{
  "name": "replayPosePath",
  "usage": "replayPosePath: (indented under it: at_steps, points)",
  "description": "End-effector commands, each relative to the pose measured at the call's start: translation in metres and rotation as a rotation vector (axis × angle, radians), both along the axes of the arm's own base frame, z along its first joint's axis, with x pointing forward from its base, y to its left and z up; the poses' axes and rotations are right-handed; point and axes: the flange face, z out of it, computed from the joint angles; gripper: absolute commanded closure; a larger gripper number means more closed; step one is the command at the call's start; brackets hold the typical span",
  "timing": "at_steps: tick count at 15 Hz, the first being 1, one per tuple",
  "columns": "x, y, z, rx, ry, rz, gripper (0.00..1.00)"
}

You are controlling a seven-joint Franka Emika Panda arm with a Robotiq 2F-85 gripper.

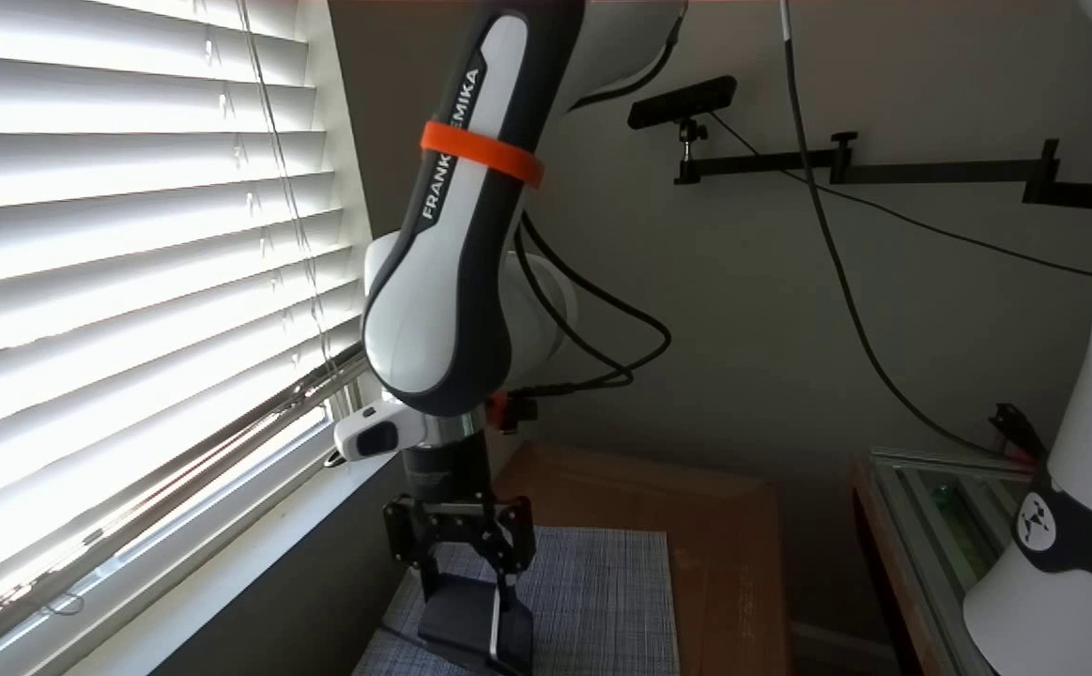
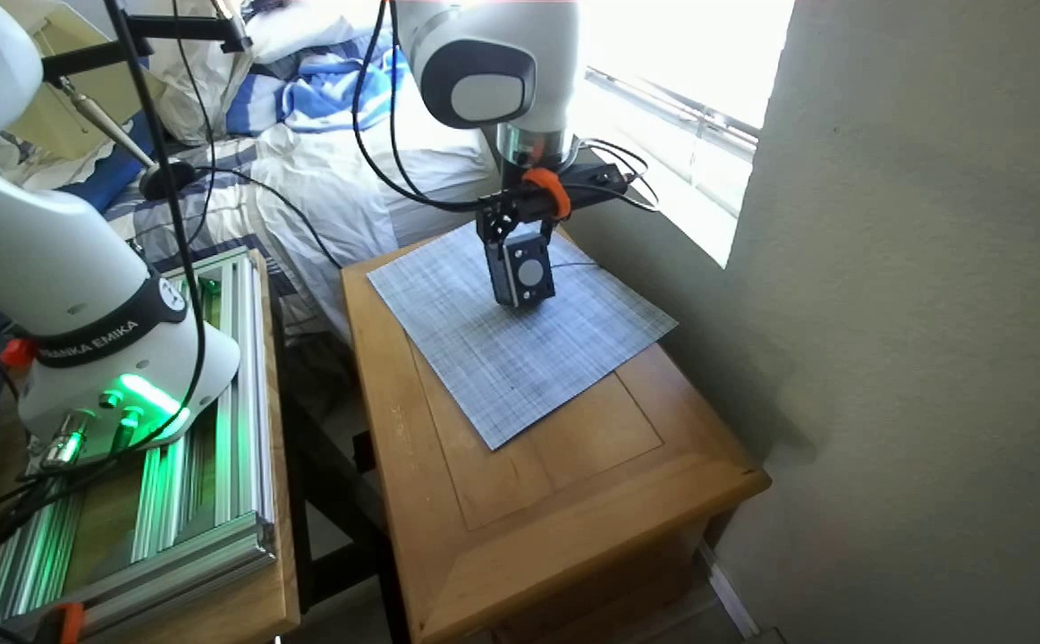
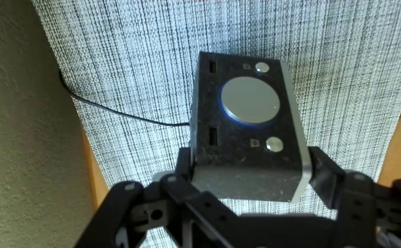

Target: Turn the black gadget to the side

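Note:
The black gadget (image 3: 234,156) is a dark boxy device with a silver strip along one edge. Its pale round dial (image 3: 250,100), two small silver buttons and two slots face up toward the camera in the wrist view. A thin black cable (image 3: 128,114) leaves its left side there. My gripper (image 3: 251,163) has one finger against each side of the gadget, near its lower end in that view. The gadget shows below my gripper in both exterior views (image 1: 459,615) (image 2: 530,271), with the dial visible sideways only in the second. Whether its underside touches the mat is unclear.
A grey woven mat (image 2: 520,385) lies under the gadget on a wooden table (image 2: 573,510). A wall (image 3: 21,120) and a window with blinds (image 1: 132,235) stand close to one table side. The robot's base (image 2: 126,358) and a bed (image 2: 323,197) are beyond other sides.

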Motion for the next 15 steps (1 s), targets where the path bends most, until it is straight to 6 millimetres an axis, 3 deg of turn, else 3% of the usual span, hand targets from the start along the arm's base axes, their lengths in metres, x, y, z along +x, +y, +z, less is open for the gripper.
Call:
replayPosePath:
  at_steps: [1, 15]
  points:
    - [-0.003, -0.011, -0.009, 0.021, -0.003, -0.007, 0.42]
    - [-0.007, -0.042, -0.019, -0.054, 0.022, -0.048, 0.42]
